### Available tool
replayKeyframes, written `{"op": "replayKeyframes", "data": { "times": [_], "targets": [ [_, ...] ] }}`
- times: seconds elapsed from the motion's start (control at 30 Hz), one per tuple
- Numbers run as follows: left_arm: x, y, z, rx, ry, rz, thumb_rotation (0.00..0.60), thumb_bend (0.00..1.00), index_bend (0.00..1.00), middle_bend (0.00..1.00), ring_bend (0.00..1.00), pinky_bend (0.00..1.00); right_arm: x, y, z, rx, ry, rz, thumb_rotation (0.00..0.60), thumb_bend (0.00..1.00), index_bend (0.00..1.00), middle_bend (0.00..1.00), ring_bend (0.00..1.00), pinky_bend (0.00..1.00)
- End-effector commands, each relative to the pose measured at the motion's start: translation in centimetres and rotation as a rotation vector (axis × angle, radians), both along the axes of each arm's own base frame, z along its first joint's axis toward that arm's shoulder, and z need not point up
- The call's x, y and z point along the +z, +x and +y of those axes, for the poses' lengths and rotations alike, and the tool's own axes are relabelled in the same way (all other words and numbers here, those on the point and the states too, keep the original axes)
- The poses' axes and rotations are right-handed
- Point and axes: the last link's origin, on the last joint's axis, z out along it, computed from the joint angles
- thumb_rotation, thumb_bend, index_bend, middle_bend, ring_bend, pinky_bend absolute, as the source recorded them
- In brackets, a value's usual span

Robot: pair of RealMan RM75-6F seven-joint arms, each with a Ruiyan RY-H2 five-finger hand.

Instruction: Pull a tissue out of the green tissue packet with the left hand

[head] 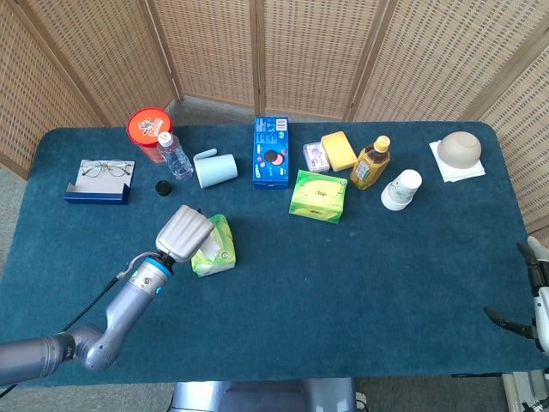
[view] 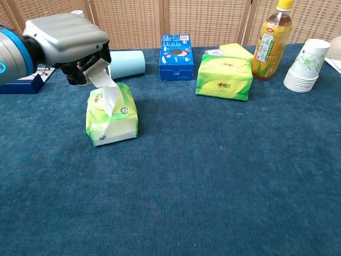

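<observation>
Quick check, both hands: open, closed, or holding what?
Left hand: closed on the white tissue sticking out of the green tissue packet.
Right hand: open, holding nothing.
</observation>
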Motion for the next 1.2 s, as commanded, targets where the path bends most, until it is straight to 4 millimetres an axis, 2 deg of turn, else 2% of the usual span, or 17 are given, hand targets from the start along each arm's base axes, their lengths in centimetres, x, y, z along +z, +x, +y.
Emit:
{"op": "replayKeyframes", "data": {
  "times": [0.03,0.27,0.37,0.5,0.63,0.8,0.9,1.0,1.2],
  "targets": [
    [1.0,-0.5,-0.4,-0.014,0.012,0.006,0.600,0.58,0.80,0.76,0.61,0.77,-0.1,0.0,0.0,0.000,0.001,0.002,0.600,0.00,0.00,0.00,0.00,0.00],
    [4.9,-1.9,-1.6,-0.051,0.048,-0.011,0.600,0.60,0.81,0.77,0.62,0.78,-0.4,0.1,0.0,0.000,0.006,0.014,0.600,0.00,0.00,0.00,0.00,0.00],
    [6.9,-1.9,-2.5,-0.075,0.058,-0.069,0.600,0.60,0.81,0.77,0.62,0.78,-0.6,0.2,0.0,0.002,0.009,0.021,0.600,0.00,0.00,0.00,0.00,0.00],
    [9.6,-1.4,-4.8,-0.151,0.052,-0.150,0.600,0.60,0.81,0.77,0.62,0.78,-0.8,0.3,0.0,0.002,0.013,0.032,0.600,0.00,0.00,0.00,0.00,0.00],
    [11.8,-1.2,-8.8,-0.276,0.001,-0.178,0.600,0.60,0.81,0.77,0.62,0.78,-1.1,0.4,0.0,-0.001,0.019,0.046,0.600,0.00,0.00,0.00,0.00,0.00],
    [12.8,-1.7,-13.2,-0.367,-0.081,-0.179,0.600,0.60,0.81,0.77,0.62,0.78,-1.5,0.5,0.0,0.000,0.024,0.058,0.600,0.00,0.00,0.00,0.00,0.00],
    [12.7,-2.5,-15.0,-0.372,-0.147,-0.183,0.600,0.60,0.81,0.77,0.62,0.78,-1.5,0.6,0.1,0.003,0.024,0.061,0.600,0.00,0.00,0.00,0.00,0.00],
    [12.1,-4.0,-16.7,-0.370,-0.235,-0.149,0.600,0.60,0.81,0.77,0.62,0.78,-1.6,0.5,0.0,0.000,0.025,0.064,0.600,0.00,0.00,0.00,0.00,0.00],
    [10.2,-8.3,-17.9,-0.341,-0.321,0.014,0.600,0.60,0.81,0.77,0.61,0.78,-1.8,0.5,0.0,0.000,0.031,0.069,0.600,0.00,0.00,0.00,0.00,0.00]
  ]
}}
